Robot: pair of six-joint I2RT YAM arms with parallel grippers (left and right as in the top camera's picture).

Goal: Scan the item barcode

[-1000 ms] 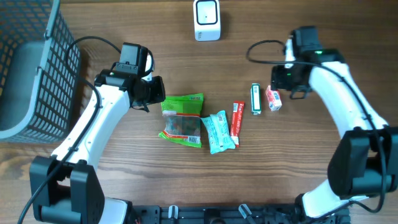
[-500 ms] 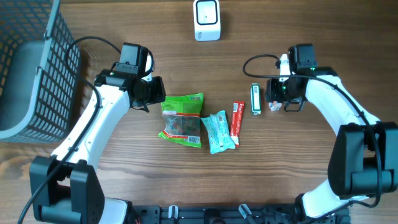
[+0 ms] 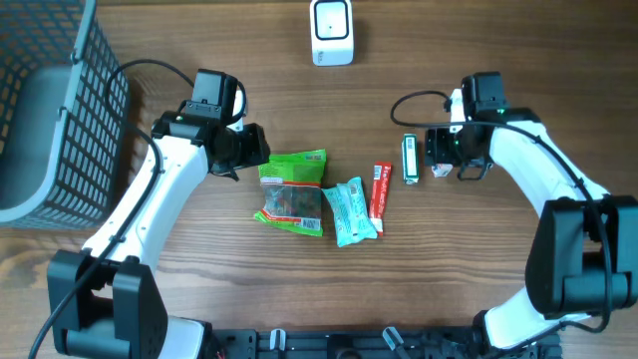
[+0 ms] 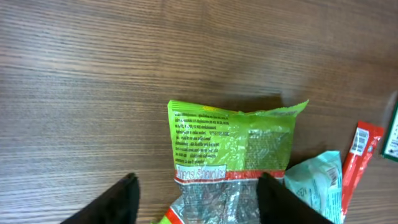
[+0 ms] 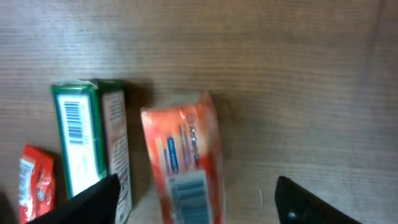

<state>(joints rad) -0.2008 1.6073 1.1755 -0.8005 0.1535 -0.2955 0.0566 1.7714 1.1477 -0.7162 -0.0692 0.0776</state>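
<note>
R gripper (image 5: 196,202) open, jaws astride red pack (image 5: 183,155), robot-side & right of scanner (image 3: 331,32). Best: drop lower, centre up, pinch long edges, keep barcode (image 5: 188,191) uncovered. L gripper (image 4: 199,199) open over green bag (image 4: 233,140), robot-side of scanner.

Table (image 3: 199,299) reads to me as matt wood with fine grain. Green snack bag (image 4: 233,146): glossy, crinkled plastic film. Orange-red packet (image 5: 186,165): shiny plastic wrap. Green box (image 5: 81,143) looks like smooth printed card. Scanner (image 3: 331,30): smooth white plastic. Basket (image 3: 70,120): grey-blue slotted plastic.
</note>
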